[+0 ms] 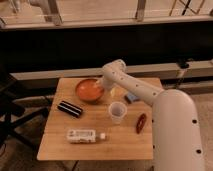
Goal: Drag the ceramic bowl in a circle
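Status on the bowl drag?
Gripper at ceramic bowl rim, cup side, fingers open. Bowl upright on table. Cup stands close by and may block the circle.

The ceramic bowl (pixel 89 90), near the table's far edge, has a glossy orange-red glaze. The table (pixel 60 142) is pale, matt wood. The cup (pixel 116 112) looks like translucent white plastic. The arm (pixel 142 91) has a smooth white shell; its gripper (pixel 103 91), jaws apart, sits at the bowl's right rim.
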You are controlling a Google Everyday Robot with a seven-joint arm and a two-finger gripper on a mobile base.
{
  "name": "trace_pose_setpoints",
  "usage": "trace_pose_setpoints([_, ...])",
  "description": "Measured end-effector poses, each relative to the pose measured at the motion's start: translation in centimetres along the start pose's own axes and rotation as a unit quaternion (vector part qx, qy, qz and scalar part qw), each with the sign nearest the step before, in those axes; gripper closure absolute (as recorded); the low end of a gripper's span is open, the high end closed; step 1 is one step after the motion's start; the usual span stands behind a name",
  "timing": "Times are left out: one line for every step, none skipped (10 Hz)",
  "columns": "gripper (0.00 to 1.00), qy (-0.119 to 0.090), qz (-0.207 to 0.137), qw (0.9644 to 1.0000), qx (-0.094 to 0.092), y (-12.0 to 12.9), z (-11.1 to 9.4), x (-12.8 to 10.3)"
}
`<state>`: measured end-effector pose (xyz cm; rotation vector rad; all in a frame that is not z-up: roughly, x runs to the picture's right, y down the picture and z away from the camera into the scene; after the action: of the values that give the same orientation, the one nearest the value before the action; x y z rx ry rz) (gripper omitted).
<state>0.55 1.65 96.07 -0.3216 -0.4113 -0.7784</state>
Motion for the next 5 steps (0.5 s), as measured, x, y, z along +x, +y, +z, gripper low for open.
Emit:
trace_pose_setpoints([0.20,-0.001,0.001,1.0000,0.001,-0.07,0.21,0.04])
trace_pose_setpoints([0.20,-0.002,0.002,1.0000,0.001,-0.07,0.34,0.05])
trace_pose_setpoints([0.20,-0.004,0.003,1.0000,0.001,-0.11,0.51,0.09])
trace_pose_setpoints([0.20,-0.005,0.004,1.0000,0.001,-0.06,0.64,0.15])
trace_pose_setpoints([0.20,-0.007,0.006,1.0000,0.000,-0.03,0.74,0.24])
